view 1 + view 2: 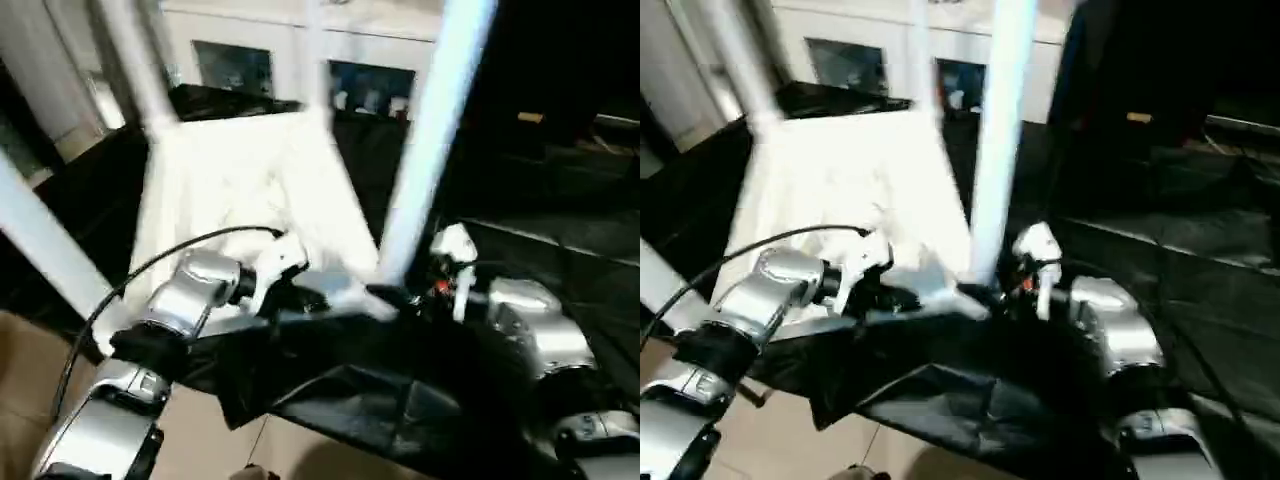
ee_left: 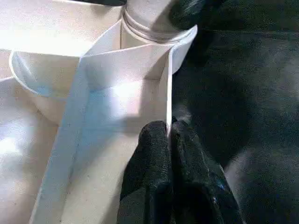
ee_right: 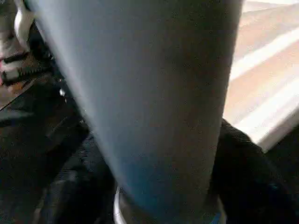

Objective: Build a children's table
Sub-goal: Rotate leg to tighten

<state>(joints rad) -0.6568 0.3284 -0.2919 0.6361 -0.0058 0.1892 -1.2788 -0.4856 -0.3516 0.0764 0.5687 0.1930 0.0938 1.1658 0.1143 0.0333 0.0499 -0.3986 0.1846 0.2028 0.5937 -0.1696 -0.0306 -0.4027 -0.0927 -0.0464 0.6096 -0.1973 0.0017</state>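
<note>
Right now the table (image 1: 240,190) lies upside down on a dark cloth (image 1: 400,390) in front of the robot, ribbed underside up, with legs rising from its corners. The left gripper (image 2: 169,140) is pinched shut on a thin upright rib (image 2: 166,93) of the underside, just beside the near corner socket (image 2: 159,32). The right gripper (image 3: 161,186) is wrapped around the base of the near leg (image 1: 425,150), its black fingers (image 3: 243,158) pressed to either side of the tube where it enters the socket. The chief risk, as I judge it, is that this leg is not fully seated: if the right arm pushes or twists off-axis, the tapering tube could bind crooked in the socket or spring back out. The left hold is slight, two fingertips on a narrow plastic wall, so a strong twist from the right could tear the rib free and let the top slide or spin on the cloth. The cloth is loose and rumpled near the edge, which would make such a slide easier. A tilt of the top could also swing the other legs toward the cabinet (image 1: 300,60) behind.
</note>
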